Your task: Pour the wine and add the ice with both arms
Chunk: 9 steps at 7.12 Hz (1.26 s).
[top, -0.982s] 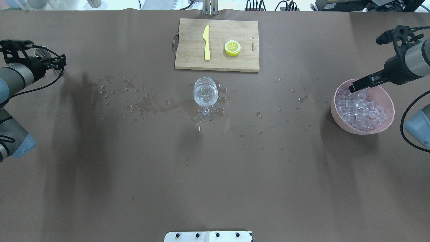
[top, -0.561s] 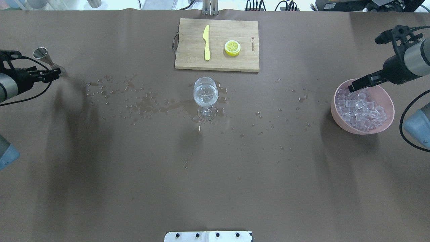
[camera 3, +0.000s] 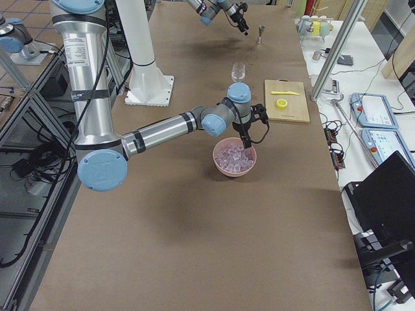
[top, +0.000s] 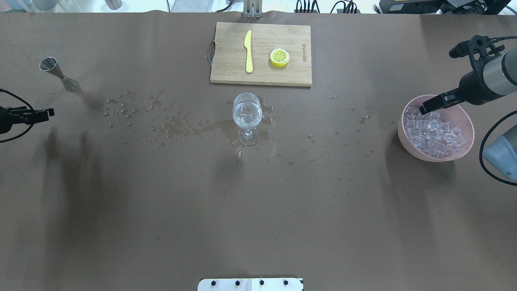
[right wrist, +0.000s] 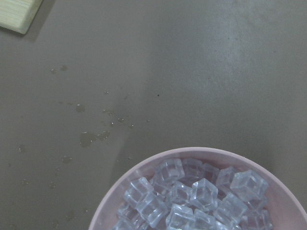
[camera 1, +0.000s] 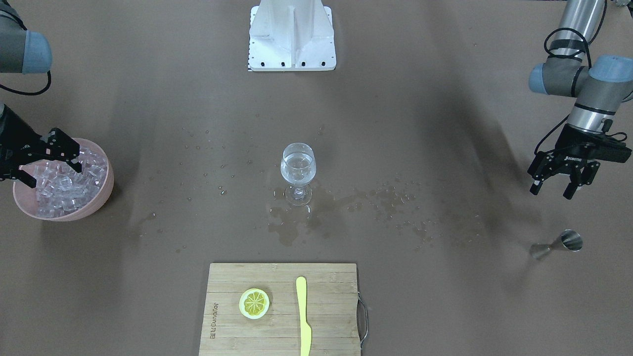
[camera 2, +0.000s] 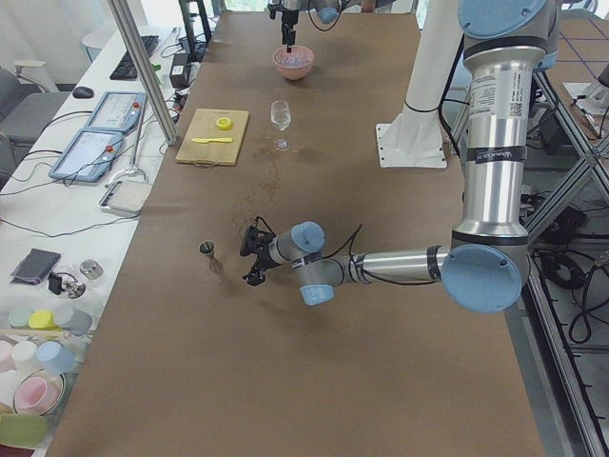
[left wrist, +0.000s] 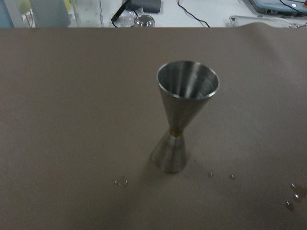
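While the right gripper [camera 1: 51,173] hangs over the pink bowl [top: 424,155] at the right edge of the overhead view, its jaws stand spread wide with nothing between them. Cannot tell if the tips touch the cubes. The ice [top: 434,133] is heaped in that bowl and fills most of it. In the right wrist view it sits lower right, bowl rim curving around it. The right arm [top: 490,79] comes in from upper right of the overhead view.

The left gripper [camera 1: 553,190] is at the right edge of the front-facing view, pointing down above the table [top: 258,222], jaws released and empty. The left arm [camera 1: 588,94] comes down from the top right corner there. A steel jigger [top: 58,74] stands upright on the table near that gripper, apart from it, wide cup up. In the left wrist view it is mid frame.

A wine glass [top: 247,115] stands upright at the centre of the overhead view, with clear liquid in the bowl of the glass. Water droplets and a puddle [top: 173,127] spread around its foot and off to the left, with more scattered to the right.

A wooden cutting board [top: 282,36] lies at top centre, just above the glass. On it are a yellow knife [top: 248,50] and a lemon slice [top: 279,57], apart from each other. The white stand base [camera 1: 292,34] is at top centre of the front-facing view.
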Each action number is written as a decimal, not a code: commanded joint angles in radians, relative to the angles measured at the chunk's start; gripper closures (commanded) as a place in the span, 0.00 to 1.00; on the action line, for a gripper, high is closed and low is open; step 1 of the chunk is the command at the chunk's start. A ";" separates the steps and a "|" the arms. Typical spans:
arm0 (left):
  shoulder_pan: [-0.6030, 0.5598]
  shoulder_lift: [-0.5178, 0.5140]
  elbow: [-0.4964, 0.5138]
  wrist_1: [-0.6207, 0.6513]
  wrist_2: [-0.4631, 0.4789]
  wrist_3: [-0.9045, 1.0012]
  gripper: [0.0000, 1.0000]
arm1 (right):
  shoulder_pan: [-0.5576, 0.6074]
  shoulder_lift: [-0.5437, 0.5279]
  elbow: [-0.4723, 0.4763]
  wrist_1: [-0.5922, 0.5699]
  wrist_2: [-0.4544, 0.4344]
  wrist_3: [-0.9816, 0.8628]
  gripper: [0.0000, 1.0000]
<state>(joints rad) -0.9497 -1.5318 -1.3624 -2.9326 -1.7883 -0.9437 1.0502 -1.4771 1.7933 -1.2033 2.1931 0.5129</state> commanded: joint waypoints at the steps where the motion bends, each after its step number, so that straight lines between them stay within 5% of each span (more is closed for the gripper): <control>1: -0.090 0.035 -0.029 0.071 -0.267 -0.004 0.04 | -0.028 -0.026 -0.040 -0.001 -0.001 -0.002 0.00; 3: -0.234 0.035 -0.152 0.321 -0.497 -0.003 0.04 | -0.053 -0.012 -0.038 -0.095 0.001 -0.028 0.06; 5: -0.239 0.048 -0.179 0.340 -0.491 -0.003 0.04 | -0.050 -0.012 -0.042 -0.158 -0.007 -0.149 0.58; 8: -0.245 0.050 -0.181 0.342 -0.494 -0.003 0.04 | -0.050 -0.005 -0.051 -0.167 -0.019 -0.180 0.62; 9: -0.251 0.050 -0.182 0.340 -0.497 -0.003 0.04 | -0.050 -0.002 -0.051 -0.168 -0.019 -0.180 0.84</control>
<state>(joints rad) -1.1949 -1.4825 -1.5435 -2.5921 -2.2831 -0.9465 1.0004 -1.4820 1.7441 -1.3690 2.1743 0.3352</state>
